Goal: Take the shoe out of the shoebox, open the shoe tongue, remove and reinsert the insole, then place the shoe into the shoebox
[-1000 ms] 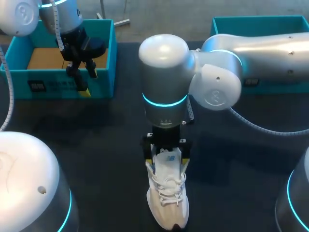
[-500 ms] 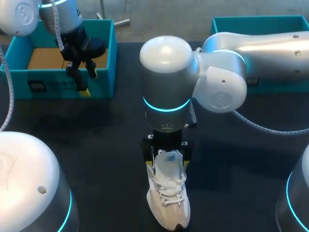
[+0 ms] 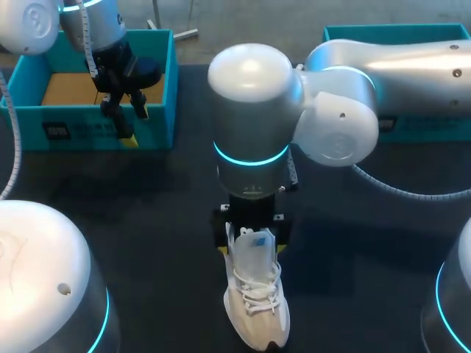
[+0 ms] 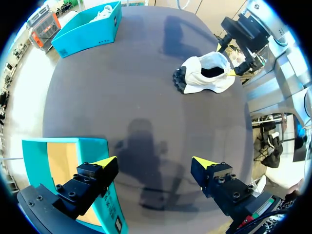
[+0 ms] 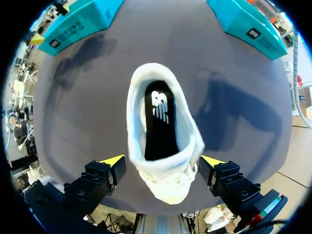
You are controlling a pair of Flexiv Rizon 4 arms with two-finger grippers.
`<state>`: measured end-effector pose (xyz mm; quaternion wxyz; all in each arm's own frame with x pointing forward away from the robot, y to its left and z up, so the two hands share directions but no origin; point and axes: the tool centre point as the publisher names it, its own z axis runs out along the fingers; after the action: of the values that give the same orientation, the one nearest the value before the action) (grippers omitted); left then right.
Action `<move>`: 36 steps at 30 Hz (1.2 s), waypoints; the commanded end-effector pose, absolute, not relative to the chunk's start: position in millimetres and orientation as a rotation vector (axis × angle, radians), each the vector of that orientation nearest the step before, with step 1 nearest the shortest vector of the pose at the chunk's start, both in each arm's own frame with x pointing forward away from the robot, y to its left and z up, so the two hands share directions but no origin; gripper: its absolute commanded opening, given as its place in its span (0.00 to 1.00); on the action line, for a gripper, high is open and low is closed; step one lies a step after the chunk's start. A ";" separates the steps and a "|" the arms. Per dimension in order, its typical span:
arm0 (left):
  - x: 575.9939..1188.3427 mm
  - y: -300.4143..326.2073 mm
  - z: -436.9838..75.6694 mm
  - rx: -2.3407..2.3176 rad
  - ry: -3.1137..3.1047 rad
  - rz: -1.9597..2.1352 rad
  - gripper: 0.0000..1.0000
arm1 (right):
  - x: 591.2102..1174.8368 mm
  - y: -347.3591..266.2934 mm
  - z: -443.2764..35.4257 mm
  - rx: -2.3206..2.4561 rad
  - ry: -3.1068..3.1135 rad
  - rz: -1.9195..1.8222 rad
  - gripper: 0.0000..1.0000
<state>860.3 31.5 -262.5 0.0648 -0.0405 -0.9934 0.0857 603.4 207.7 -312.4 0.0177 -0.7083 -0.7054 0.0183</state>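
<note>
From where I stand, the white shoe (image 5: pixel 168 187) sits on the bench (image 5: pixel 234 97) between the right end effector's (image 5: pixel 163 160) spread fingers, so it should descend centred and pinch only the black insole (image 5: pixel 158 122).

Shoe (image 3: pixel 255 309) heel hidden beneath right arm (image 3: pixel 254 110), right shoebox (image 3: pixel 397 33) largely covered by it

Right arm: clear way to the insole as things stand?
Probably yes. The right claw is open and straddles the white sneaker. The black insole shows uncovered through the sneaker's opening, just ahead of the claw. Nothing lies over it, and the left claw is away at the shoebox.
</note>
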 end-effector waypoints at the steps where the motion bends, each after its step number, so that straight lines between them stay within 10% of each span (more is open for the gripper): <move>1: 860.0 31.8 -263.0 -0.122 -2.999 0.258 1.00 | 583.9 207.9 -306.4 -2.281 -2.172 -0.065 1.00; 10: 860.0 31.8 -263.0 -0.122 -2.999 0.258 1.00 | 555.5 191.4 -298.5 -2.188 -2.209 -0.103 1.00; 13: 860.0 31.8 -263.0 -0.122 -2.999 0.258 1.00 | 555.5 189.0 -298.1 -2.160 -2.236 -0.117 0.45; 19: 860.0 31.8 -263.0 -0.122 -2.999 0.258 1.00 | 567.0 192.7 -300.1 -2.122 -2.277 -0.131 0.31; 36: 860.0 31.8 -263.0 -0.122 -2.999 0.258 1.00 | 604.5 207.1 -319.6 -2.103 -2.308 -0.160 0.33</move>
<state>860.3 31.6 -262.5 0.0648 -0.0405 -0.9934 0.0857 602.0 199.4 -310.1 0.0082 -0.6715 -0.7391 -0.0528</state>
